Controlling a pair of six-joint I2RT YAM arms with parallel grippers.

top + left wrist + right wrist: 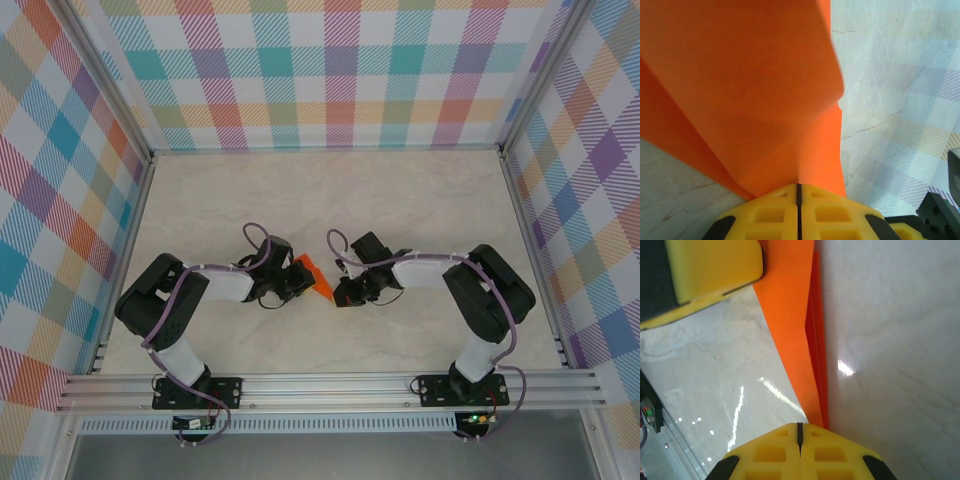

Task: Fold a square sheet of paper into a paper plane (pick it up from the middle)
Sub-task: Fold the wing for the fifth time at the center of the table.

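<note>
The square sheet of paper is folded into a narrow orange paper plane point(316, 276) with layered wings, at the middle of the table between both arms. My left gripper point(300, 283) is shut, and the plane's crease point(740, 90) runs straight into the closed slit of its yellow jaws point(799, 188). My right gripper point(341, 292) faces it from the right, also shut point(800, 426). The plane's narrow end point(795, 325) runs in under the right-hand finger, beside the slit rather than in it. The left gripper's yellow fingers point(710, 275) show at the top left of the right wrist view.
The pale marble tabletop point(330, 200) is walled by checked panels point(330, 80) at the back and both sides. An aluminium rail point(330, 385) with both arm bases runs along the near edge. Black parts of the right gripper point(940, 210) sit close to the left jaws.
</note>
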